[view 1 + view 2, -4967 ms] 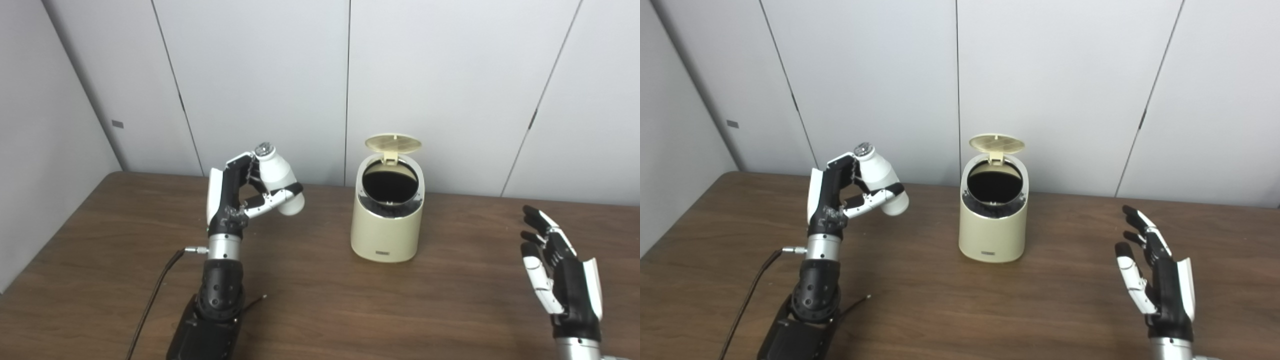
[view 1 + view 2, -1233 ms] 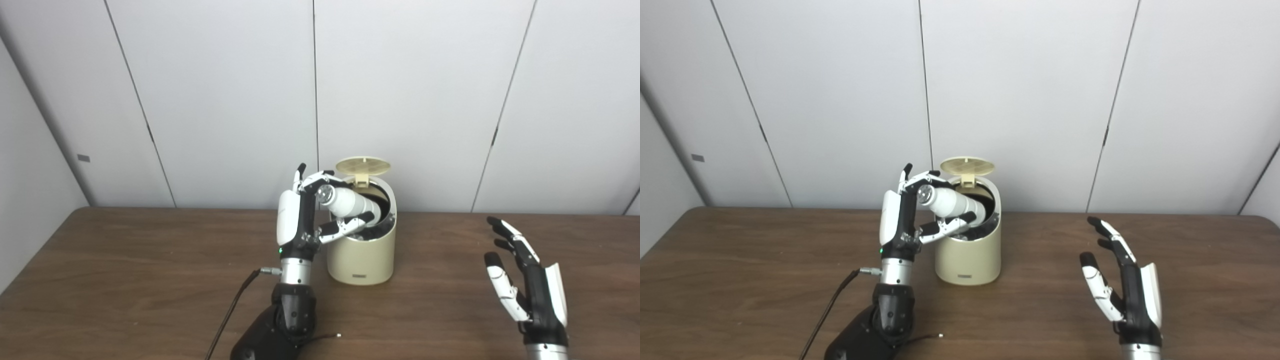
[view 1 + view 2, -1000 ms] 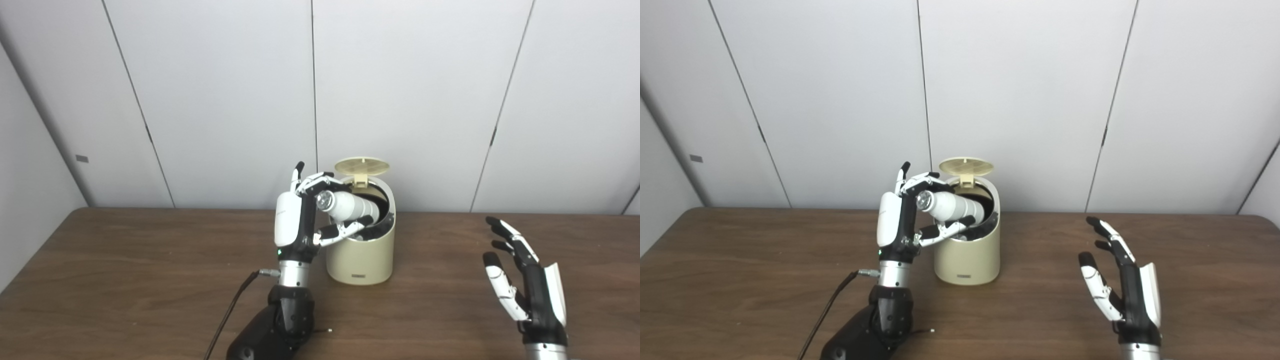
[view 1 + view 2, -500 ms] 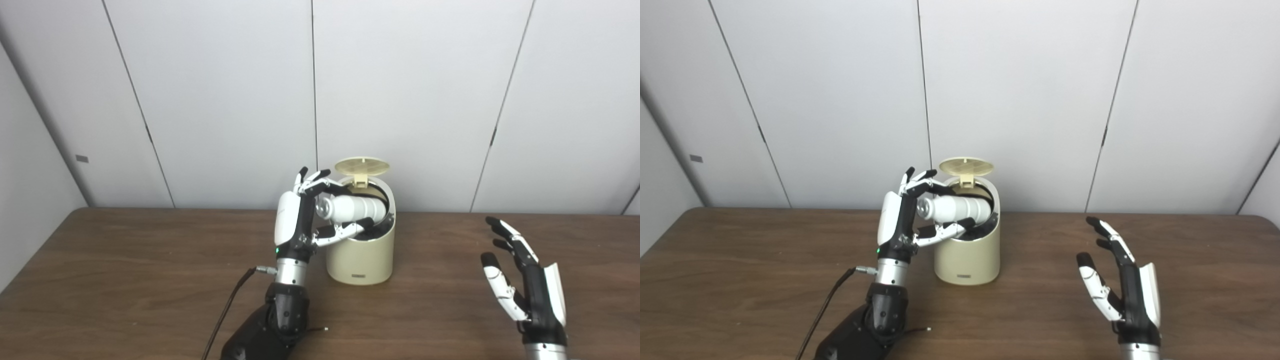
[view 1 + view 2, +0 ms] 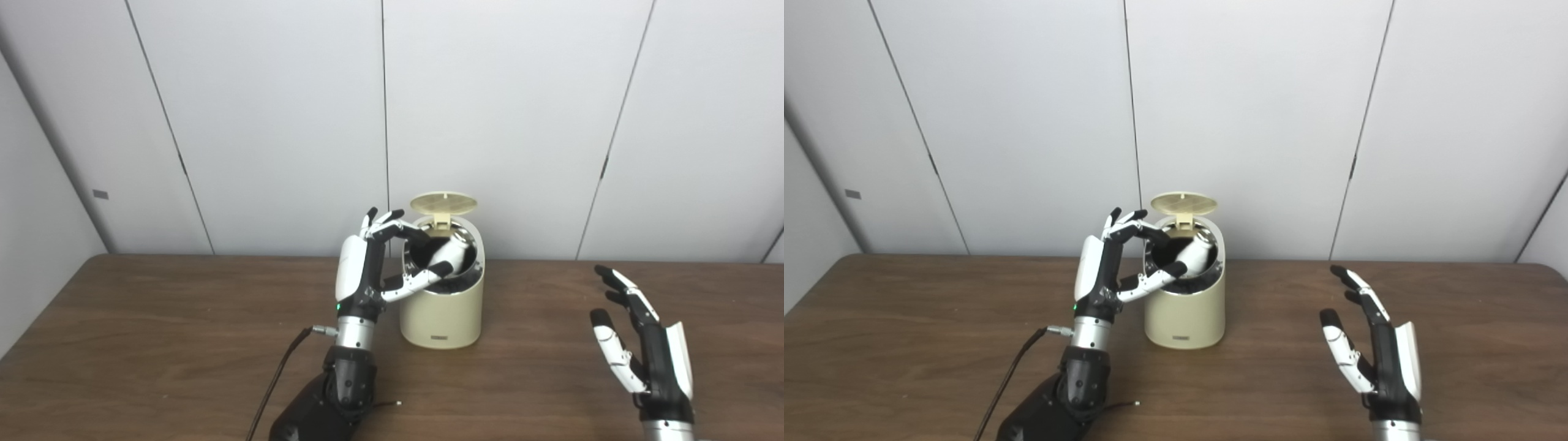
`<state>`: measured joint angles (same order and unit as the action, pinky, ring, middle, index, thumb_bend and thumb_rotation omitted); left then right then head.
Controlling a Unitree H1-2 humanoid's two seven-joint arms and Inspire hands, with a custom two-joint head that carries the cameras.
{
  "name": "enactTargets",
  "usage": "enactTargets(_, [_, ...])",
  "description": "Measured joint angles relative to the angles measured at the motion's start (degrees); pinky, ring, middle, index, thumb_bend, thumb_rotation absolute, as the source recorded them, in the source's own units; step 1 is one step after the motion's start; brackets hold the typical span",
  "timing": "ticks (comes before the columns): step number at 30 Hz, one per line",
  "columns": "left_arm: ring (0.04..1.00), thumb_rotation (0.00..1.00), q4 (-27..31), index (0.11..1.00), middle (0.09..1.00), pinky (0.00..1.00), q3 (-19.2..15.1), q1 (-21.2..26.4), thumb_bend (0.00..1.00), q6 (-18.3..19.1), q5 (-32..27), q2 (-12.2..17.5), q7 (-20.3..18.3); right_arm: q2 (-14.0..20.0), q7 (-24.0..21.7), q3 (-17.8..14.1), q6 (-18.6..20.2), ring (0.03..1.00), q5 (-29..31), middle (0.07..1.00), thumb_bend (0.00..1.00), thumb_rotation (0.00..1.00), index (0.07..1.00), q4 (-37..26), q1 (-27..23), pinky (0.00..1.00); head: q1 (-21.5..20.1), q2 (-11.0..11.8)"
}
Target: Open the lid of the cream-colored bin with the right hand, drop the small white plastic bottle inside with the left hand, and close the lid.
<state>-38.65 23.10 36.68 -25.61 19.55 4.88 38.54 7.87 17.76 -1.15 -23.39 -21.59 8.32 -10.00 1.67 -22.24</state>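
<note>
Bottle [image 5: 454,252] half-hidden inside bin [image 5: 441,309]; left hand [image 5: 373,263] spread.

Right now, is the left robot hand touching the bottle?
Cannot tell. The left robot hand has spread fingers, but in both eye views its thumb tip overlaps the bottle tilted in the bin mouth; neither gap nor contact shows.

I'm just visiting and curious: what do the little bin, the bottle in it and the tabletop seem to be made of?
Bin: probably plastic, cream, smooth with a soft sheen; its lid shows a moulded grid.
Bottle: looks like glossy white plastic, lying in the bin's opening.
Table: dark brown wood grain, matte; solid wood or laminate, I can't tell.
</note>
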Motion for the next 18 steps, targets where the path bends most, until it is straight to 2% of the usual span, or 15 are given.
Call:
enactTargets(8, [0.832,0.68,0.12,0.529,0.543,1.0,-0.74,-0.26,1.0,0.0,0.63,-0.21,-0.04,-0.01,0.0,0.0,0.0,0.847,0.05,0.855,0.21,0.8,0.807,0.0,0.0,0.77,0.09,0.0])
enactTargets(13, [0.827,0.66,0.67,0.532,0.541,1.0,-1.27,-0.53,1.0,0.0,0.66,-0.32,-0.13,-0.01,0.0,0.0,-0.05,0.842,0.06,0.852,0.21,0.8,0.806,0.04,-0.01,0.78,0.18,0.0])
enactTargets(15, [0.823,0.61,1.12,0.525,0.535,1.0,-1.55,-0.71,1.0,0.0,0.62,-0.36,-0.15,-0.01,0.0,0.0,-0.05,0.841,0.06,0.851,0.22,0.8,0.804,0.06,-0.01,0.77,0.26,0.0])
enactTargets(16, [0.805,0.45,1.3,0.511,0.524,1.0,-1.79,-0.82,0.97,0.0,0.61,-0.41,-0.14,-0.01,0.0,0.0,-0.06,0.844,0.07,0.853,0.21,0.8,0.805,0.07,-0.01,0.78,0.09,-0.09])
enactTargets(17, [0.791,0.18,1.63,0.49,0.507,1.0,-2.44,-1.07,0.71,0.0,0.59,-0.64,-0.12,-0.01,0.0,0.0,-0.07,0.846,0.1,0.853,0.21,0.8,0.807,0.08,-0.02,0.78,0.09,-0.09])
enactTargets(18, [0.786,0.09,2.4,0.483,0.501,1.0,-3.46,-1.51,0.62,0.0,0.5,-1.07,-0.03,-0.01,0.0,0.0,-0.08,0.847,0.15,0.853,0.21,0.8,0.807,0.08,-0.03,0.78,0.09,-0.09])
